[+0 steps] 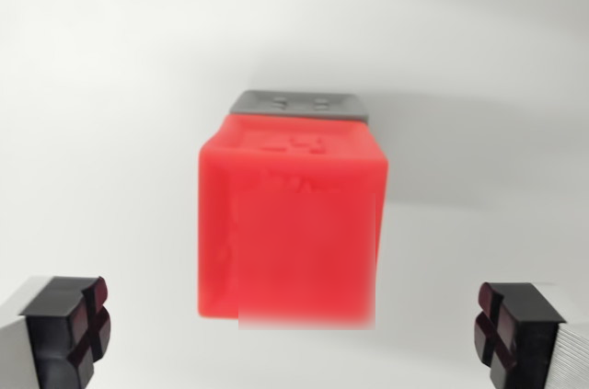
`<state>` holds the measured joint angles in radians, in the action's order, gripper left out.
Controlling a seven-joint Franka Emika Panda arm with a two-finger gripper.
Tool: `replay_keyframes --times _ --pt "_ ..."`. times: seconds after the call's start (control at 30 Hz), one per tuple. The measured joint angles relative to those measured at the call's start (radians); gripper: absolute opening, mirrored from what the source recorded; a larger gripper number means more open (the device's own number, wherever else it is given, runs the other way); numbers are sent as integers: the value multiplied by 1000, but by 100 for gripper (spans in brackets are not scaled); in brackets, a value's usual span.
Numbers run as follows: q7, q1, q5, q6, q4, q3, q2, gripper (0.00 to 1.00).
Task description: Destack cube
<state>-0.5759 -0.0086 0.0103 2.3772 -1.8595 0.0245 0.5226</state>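
Two cubes sit one upon the other ahead of the pincer [294, 329]: a bright red, glossy plastic cube [290, 223] fills the middle of the wrist view, and a dark grey plastic cube [299, 102] shows only as a narrow band at the red one's far edge, touching it. Which of the two rests on the other is hard to tell from this angle, since most of the grey cube is hidden behind the red one. The grey band bears a few small raised studs or marks, too blurred to read; the red face nearest it carries faint embossed shapes, also unreadable.

The pincer is released, its jaws spread wide. One black fingertip [69, 329] with a dark red crossed pad sits at the wrist view's lower left corner, the other [515, 334] at the lower right corner. The red cube lies between them but farther ahead, well apart from both pads, touching neither.

Everything rests on a plain white worktop [101, 85], with a soft shadow falling on the wrist view's right of the stack.
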Motion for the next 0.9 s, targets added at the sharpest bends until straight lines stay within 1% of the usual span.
replay_keyframes --times 0.57,0.9 --pt "2 -1 2 92 1 -2 94 100" --pt "2 -3 2 116 6 -4 122 100"
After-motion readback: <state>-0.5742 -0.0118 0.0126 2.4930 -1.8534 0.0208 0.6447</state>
